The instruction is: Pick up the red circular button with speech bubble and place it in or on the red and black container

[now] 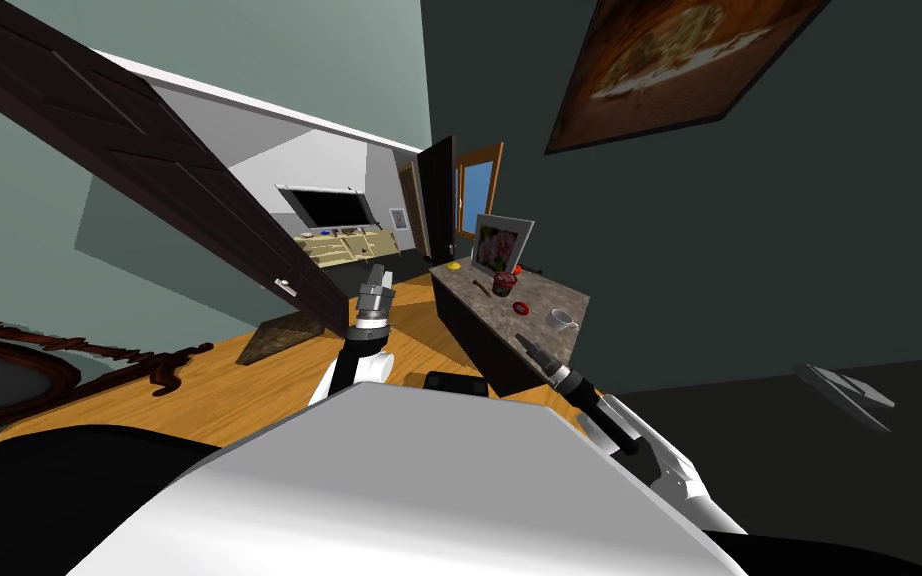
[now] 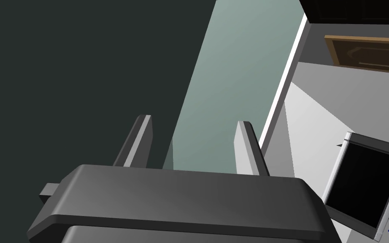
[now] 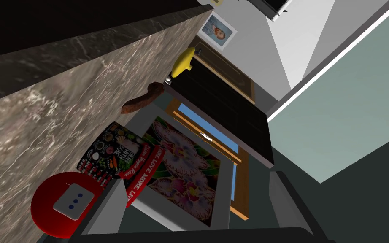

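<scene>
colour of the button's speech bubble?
Pale grey-white speech bubble with three blue dots, on the red button; clearest in right wrist view.

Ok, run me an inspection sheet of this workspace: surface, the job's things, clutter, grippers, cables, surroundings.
Surface: marble-look sideboard top with a dark front.
Job's things: red round button lies flat on the top, not yet picked up; red and black container stands upright right beside it.
Clutter: framed flower picture, white mug, brown curved piece, yellow item.
Grippers: right gripper close to the button, fingers open, holding nothing; left gripper raised near the door, fingers open, empty.
Cables: nothing seen.
Surroundings: open dark door, wooden floor, painting on the dark wall.
</scene>
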